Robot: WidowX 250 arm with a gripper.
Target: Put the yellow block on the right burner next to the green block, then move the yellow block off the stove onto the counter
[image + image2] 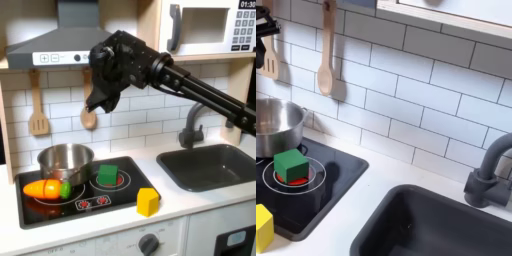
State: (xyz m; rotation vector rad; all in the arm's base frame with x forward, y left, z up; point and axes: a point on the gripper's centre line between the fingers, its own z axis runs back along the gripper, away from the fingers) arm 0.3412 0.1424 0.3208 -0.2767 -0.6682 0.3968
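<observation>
In the first exterior view the pincer (97, 100) is seen raised high above the stove (40, 208), against the tiled wall, and nothing is held in it; whether its jaws stand wide or narrow cannot be told (they are dark and blurred). Below it, the green block (107, 175) is seated on the stove's red ring burner beside the steel pot (62, 160). The yellow block (148, 202) is found off the stove's front corner, on the white surface (190, 205), just beside the black edge. Judged from this, both placements appear completed, and little beyond withdrawal seems left.
</observation>
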